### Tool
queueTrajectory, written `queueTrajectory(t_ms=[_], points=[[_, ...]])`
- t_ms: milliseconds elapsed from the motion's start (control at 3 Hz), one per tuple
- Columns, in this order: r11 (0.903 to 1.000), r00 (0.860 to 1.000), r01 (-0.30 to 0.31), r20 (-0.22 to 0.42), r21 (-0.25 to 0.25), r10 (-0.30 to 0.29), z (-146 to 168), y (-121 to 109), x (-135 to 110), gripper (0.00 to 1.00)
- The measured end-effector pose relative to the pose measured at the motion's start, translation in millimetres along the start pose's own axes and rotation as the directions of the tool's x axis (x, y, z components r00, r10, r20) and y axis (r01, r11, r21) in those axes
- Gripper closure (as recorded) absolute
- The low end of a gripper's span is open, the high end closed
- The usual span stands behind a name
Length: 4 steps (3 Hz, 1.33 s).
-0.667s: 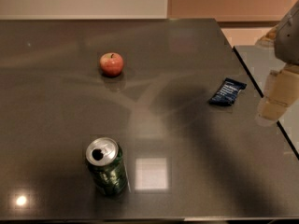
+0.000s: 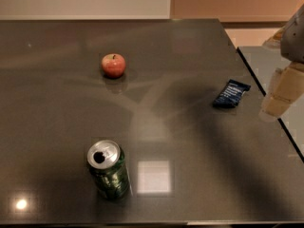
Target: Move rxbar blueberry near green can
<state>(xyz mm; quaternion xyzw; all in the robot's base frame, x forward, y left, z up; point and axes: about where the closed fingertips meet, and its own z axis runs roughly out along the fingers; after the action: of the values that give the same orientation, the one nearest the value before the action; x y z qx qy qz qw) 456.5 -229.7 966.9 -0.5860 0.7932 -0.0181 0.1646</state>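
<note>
dark glossy table (image 2: 52, 122) fills the view and spreads away from the gripper (image 2: 278, 98), which hangs pale at the right edge, above the table's border. it is released, and the bar is not in it. the can (image 2: 109, 172) stands upright, well apart from the gripper, far across the table and nearer the camera. the apple (image 2: 113, 64) sits about as far off, toward the back. the bar (image 2: 231, 93) lies flat near the gripper, just inside the table's edge.

likely trouble: the thin wrapper could skid on the slick top as the gripper comes down, and a nudge outward might push it off the edge. a low, hasty carry could tip the can.
</note>
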Motion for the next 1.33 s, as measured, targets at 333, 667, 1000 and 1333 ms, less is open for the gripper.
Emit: queueTrajectory(t_ms=[333,667,1000,1333], points=[[0.9989,0.999,-0.044,0.027,-0.014,0.045,20.6,-24.1,11.8,0.0],[0.9963,0.995,-0.082,0.056,-0.023,0.083,44.0,-46.0,23.1,0.0],[0.9937,0.991,-0.108,0.079,-0.031,0.11,67.1,-63.7,31.7,0.0],[0.9918,0.988,-0.122,0.095,-0.039,0.125,82.4,-73.5,36.4,0.0]])
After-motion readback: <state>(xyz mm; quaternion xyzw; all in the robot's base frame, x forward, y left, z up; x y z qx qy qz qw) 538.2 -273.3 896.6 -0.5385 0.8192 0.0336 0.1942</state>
